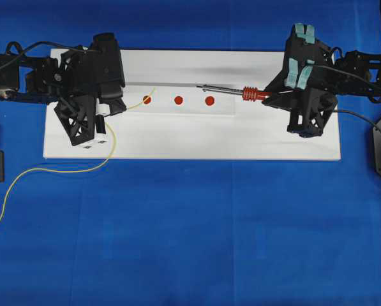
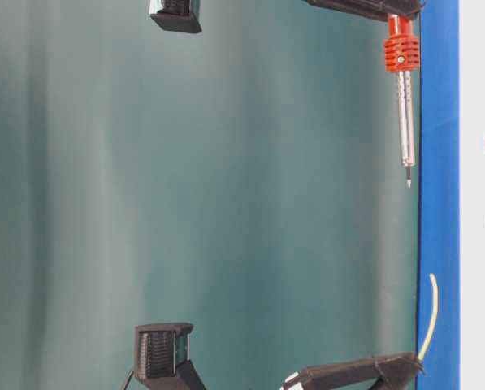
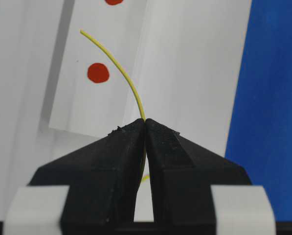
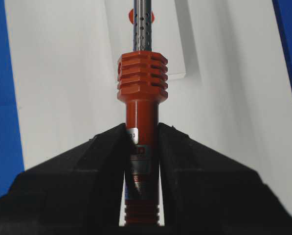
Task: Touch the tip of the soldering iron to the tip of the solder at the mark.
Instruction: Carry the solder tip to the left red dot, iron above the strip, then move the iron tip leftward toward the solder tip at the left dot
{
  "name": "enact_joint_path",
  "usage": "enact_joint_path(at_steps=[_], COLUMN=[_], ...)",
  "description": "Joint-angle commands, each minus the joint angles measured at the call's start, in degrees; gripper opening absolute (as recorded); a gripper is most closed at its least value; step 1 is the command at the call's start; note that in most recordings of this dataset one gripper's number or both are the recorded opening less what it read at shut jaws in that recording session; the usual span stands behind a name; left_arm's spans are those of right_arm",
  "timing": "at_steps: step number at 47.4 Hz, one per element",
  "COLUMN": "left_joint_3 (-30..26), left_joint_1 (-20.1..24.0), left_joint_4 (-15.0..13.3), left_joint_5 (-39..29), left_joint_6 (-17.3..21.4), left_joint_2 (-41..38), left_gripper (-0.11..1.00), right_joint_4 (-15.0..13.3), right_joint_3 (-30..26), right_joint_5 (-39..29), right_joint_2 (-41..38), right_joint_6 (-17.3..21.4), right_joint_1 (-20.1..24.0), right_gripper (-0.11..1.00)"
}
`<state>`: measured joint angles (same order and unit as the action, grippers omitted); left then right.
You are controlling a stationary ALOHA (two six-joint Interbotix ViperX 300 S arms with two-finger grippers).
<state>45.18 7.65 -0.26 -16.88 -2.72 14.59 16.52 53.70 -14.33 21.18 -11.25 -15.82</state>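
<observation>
Solder (image 1: 107,153), thin and yellow, is pinched between the closed jaws of the left gripper (image 3: 145,122) and curves out ahead of them over the white board (image 1: 190,143). Its free end rises toward the leftmost of three red dots (image 1: 147,99) (in the overhead view the tip lies just above and beside that dot, though whether it touches the board cannot be told). Behind the gripper the wire trails down off the board and loops loosely across the blue cloth (image 1: 190,242) to the left edge.

The soldering iron (image 1: 231,92) is clamped by its red-orange ribbed handle in the right gripper (image 4: 142,134), jaws pressed to either side of it. Its silver perforated shaft points left along the board, the fine tip ending near the rightmost red dot (image 1: 209,101) and well apart from the solder's end. From table level the iron hangs clear above the board's surface.

The middle dot (image 1: 178,100) lies between the two tools. All three marks sit on a narrower white strip (image 3: 101,73) laid on the board.
</observation>
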Motion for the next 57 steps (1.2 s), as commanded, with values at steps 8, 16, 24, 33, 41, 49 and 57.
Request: enact_joint_path(at_steps=[8, 16, 24, 33, 41, 49, 57], left_joint_3=[1.05, 2.9, 4.48, 5.27, 5.45, 5.54, 5.36], left_joint_1=[-0.18, -0.26, -1.05, -1.32, -1.41, -1.32, -1.41], left_joint_4=[0.09, 0.09, 0.09, 0.09, 0.09, 0.09, 0.09], left_joint_5=[1.23, 3.87, 6.68, 8.44, 8.44, 8.44, 8.35], left_joint_6=[-1.05, -2.72, -3.69, -4.39, -4.22, -4.39, -4.39], left_joint_2=[0.35, -0.26, -1.14, -2.2, -3.08, -3.25, -3.25], left_gripper=[0.01, 0.01, 0.01, 0.01, 0.01, 0.01, 0.01], right_joint_4=[0.0, 0.0, 0.0, 0.0, 0.0, 0.0, 0.0], right_joint_3=[-1.49, -1.49, -1.58, -1.85, -2.11, -2.46, -3.52], right_joint_5=[-0.26, -0.26, -0.26, -0.26, -0.26, -0.35, -1.32], right_joint_2=[0.26, 0.26, 0.09, -0.26, -0.7, -1.14, -2.37], right_joint_6=[0.09, 0.09, 0.09, 0.09, 0.09, 0.09, 0.18], right_joint_1=[-0.09, -0.09, -0.09, -0.09, -0.09, -0.09, -0.09], right_gripper=[0.06, 0.06, 0.06, 0.06, 0.06, 0.06, 0.06])
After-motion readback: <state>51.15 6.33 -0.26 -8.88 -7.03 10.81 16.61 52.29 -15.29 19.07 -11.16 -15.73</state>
